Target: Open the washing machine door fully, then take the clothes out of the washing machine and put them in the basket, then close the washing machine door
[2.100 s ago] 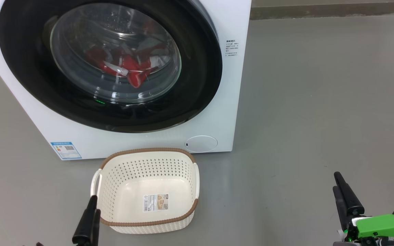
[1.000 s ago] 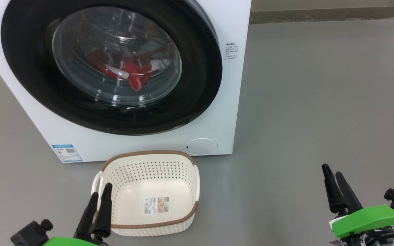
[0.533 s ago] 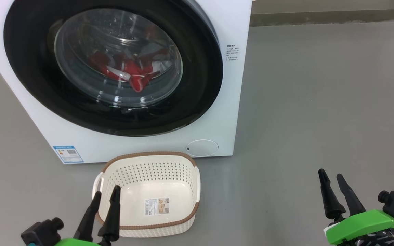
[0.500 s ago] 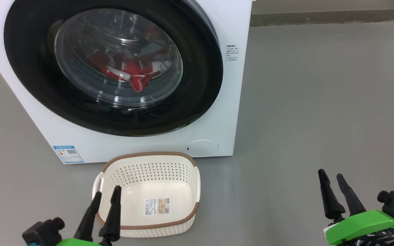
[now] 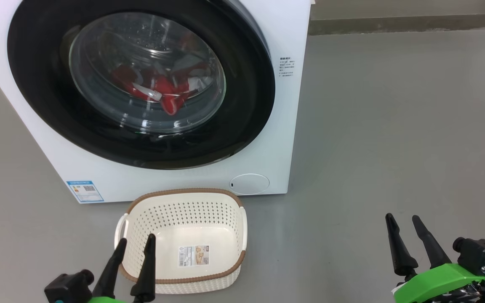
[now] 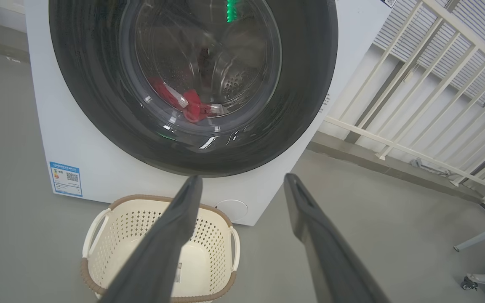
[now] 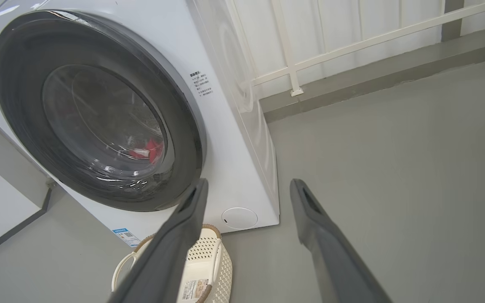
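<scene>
a white washer [image 5: 162, 181] stood on a grey floor [image 5: 373, 126] with its round, black-rimmed door [image 5: 251, 84] shut, and red clothes [image 5: 162, 90] with white trim lay in the drum behind the glass. a cream basket [image 5: 183, 210] with a brown rim sat on the floor just in front of the washer, below the door, a paper label on its bottom. the left gripper [image 5: 137, 238] hung by the basket's near left corner and the right gripper [image 5: 402, 216] over bare floor well to the right, each with its two dark fingers spread apart, gripping nothing
</scene>
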Controlling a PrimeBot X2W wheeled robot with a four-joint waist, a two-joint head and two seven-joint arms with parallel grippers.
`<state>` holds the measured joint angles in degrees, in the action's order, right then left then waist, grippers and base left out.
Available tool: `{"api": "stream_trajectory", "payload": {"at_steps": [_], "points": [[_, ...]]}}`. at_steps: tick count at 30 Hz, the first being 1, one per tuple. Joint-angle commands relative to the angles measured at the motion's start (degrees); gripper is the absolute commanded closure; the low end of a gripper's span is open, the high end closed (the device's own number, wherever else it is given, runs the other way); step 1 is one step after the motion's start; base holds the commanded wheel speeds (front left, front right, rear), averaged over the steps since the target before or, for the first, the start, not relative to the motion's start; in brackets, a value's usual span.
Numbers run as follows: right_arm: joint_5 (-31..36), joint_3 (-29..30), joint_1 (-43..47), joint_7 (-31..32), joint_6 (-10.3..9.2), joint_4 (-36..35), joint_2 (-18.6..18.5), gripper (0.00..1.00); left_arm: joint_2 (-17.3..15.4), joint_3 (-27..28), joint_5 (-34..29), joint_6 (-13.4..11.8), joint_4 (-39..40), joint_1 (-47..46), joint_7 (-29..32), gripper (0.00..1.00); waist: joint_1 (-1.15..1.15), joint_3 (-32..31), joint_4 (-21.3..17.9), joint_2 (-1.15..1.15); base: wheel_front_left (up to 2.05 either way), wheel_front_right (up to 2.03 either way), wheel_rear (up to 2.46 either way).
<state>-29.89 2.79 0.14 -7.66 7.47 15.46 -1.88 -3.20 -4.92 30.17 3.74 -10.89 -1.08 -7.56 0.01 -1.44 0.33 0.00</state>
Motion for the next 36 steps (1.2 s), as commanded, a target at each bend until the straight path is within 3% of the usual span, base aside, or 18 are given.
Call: {"api": "stream_trajectory", "payload": {"at_steps": [1, 36], "points": [[2.68, -1.19, -0.73, -0.97, 0.02, -1.25, -0.56, 0.0, -0.9, 0.97, -2.43, -0.62, 1.3, -1.07, -1.0, 0.0, 0.0, -0.03, 0.0, 0.0, 0.0, 0.0, 0.0], [22.11, -1.17, 0.79, -6.86, 0.02, 0.0, -0.96, 0.0, -0.35, -0.27, -21.45, -3.59, -3.19, -1.32, -6.96, 0.0, 0.0, -0.69, 0.25, 0.0, 0.0, 0.0, 0.0]]}}
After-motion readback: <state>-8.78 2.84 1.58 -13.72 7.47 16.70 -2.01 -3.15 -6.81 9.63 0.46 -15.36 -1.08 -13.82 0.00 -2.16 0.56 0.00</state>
